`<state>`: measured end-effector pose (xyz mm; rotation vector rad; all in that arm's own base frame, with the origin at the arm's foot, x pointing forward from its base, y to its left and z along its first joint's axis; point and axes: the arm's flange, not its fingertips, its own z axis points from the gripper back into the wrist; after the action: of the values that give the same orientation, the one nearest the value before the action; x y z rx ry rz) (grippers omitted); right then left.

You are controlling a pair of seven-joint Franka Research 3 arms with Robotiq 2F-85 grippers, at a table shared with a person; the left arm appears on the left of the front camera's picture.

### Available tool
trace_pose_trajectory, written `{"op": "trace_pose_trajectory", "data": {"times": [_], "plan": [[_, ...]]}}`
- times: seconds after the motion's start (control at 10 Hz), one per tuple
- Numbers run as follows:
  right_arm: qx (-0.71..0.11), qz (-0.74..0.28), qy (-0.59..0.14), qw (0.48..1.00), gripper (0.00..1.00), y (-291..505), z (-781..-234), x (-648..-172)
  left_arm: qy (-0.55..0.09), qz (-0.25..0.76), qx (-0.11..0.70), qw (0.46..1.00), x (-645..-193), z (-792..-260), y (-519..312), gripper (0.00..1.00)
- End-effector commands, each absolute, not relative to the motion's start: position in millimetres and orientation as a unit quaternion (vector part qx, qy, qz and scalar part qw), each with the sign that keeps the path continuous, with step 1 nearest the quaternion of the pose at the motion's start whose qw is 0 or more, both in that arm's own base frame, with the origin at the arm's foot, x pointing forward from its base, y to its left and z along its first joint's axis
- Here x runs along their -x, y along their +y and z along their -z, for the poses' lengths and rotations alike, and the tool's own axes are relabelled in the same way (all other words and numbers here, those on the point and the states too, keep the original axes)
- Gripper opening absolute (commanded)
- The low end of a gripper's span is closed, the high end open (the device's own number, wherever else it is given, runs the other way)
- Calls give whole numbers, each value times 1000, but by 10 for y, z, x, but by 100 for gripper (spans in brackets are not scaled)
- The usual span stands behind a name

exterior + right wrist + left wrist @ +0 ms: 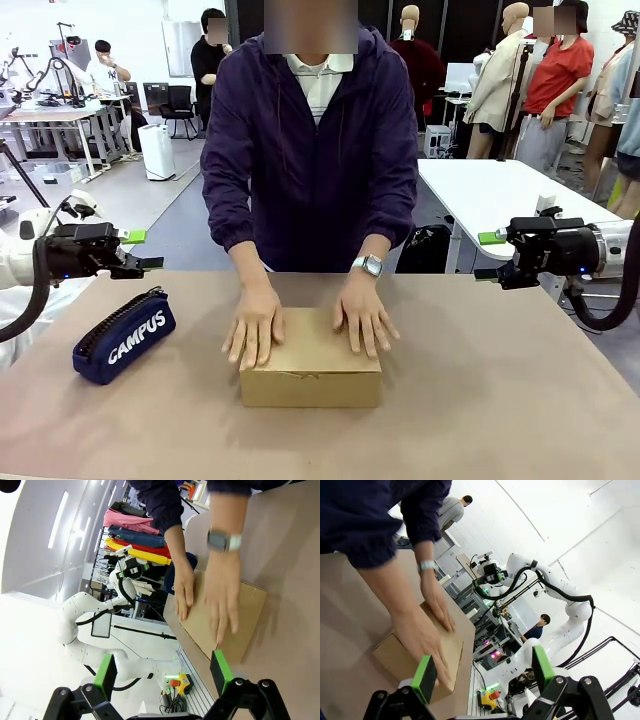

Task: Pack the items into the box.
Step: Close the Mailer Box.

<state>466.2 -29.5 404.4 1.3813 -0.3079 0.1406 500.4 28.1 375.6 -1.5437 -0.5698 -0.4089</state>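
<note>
box (310, 375) shut, mid-table, long axis across the table, both person's hands (255, 325) flat on its lid | left gripper (140, 250) and right gripper (490, 256) spread wide, holding nothing, raised at either side, about equally far.

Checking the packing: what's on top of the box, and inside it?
Both of the person's hands press flat on the box's closed lid. The lid covers whatever is inside.
</note>
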Motion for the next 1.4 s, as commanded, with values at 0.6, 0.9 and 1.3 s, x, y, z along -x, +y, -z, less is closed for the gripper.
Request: {"op": "trace_pose_trajectory", "data": {"times": [0.6, 0.9, 1.3], "plan": [[-633, -71, -150, 756, 100, -299, -4054, -4709, -255, 186, 686, 656, -4998, -3773, 291, 100], [-633, -71, -150, 756, 100, -299, -4054, -4709, -255, 186, 686, 656, -4998, -3773, 291, 100], [-633, -71, -150, 756, 100, -299, -4054, -4709, -255, 186, 686, 656, -4998, -3773, 291, 100]]}}
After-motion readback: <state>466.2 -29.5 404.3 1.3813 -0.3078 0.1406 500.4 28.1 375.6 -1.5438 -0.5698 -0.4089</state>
